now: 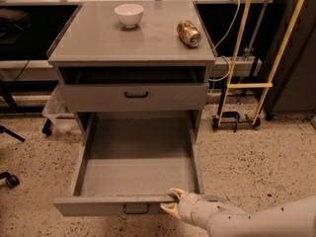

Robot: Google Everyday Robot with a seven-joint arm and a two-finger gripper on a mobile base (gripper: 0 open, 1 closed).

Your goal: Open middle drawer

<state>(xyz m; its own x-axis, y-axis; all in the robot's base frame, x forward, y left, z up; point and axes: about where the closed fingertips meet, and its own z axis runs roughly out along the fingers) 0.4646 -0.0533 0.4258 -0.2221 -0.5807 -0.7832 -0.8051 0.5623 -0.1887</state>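
Observation:
The middle drawer is pulled far out of the grey cabinet. It shows a deep plain grey tray and a low front panel with a small black handle. My gripper is at the top rim of the front panel, just right of the handle. My pale arm reaches in from the lower right corner. Above it, the taller-fronted drawer with the same handle sits slightly out under the top.
A white bowl and a tan can on its side sit on the cabinet top. A yellow-framed cart stands to the right. A clear bin is at the left, and a chair caster is on the speckled floor.

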